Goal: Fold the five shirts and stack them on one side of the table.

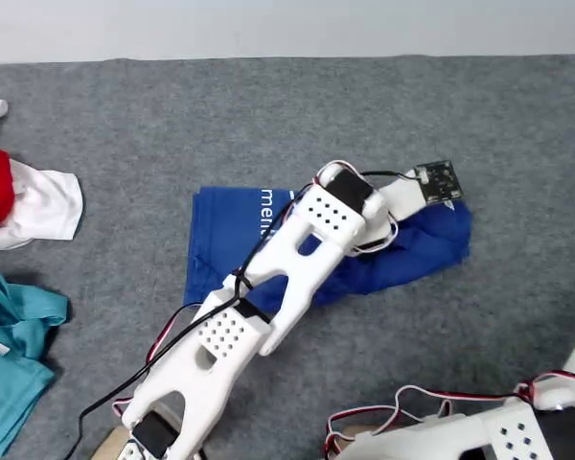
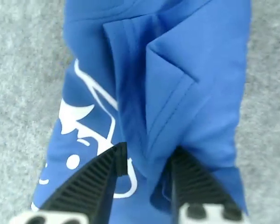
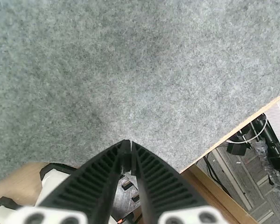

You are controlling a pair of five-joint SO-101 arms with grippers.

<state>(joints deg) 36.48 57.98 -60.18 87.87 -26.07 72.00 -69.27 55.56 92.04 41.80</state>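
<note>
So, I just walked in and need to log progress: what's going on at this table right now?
The left gripper is down on a partly folded blue shirt in the middle of the grey table. It is open, with its fingers either side of a fabric fold. The right gripper is shut over bare table near the edge, holding nothing. A teal shirt and a white and red shirt lie crumpled at the left edge of the high view, not yet folded.

A grey felt-like mat covered the bench (image 1: 460,115), which ended in a wooden edge (image 3: 224,186). A pale wall (image 1: 268,29) stood behind. Below, cables (image 3: 252,137) lay on what was perhaps a tiled floor (image 3: 254,207).
</note>
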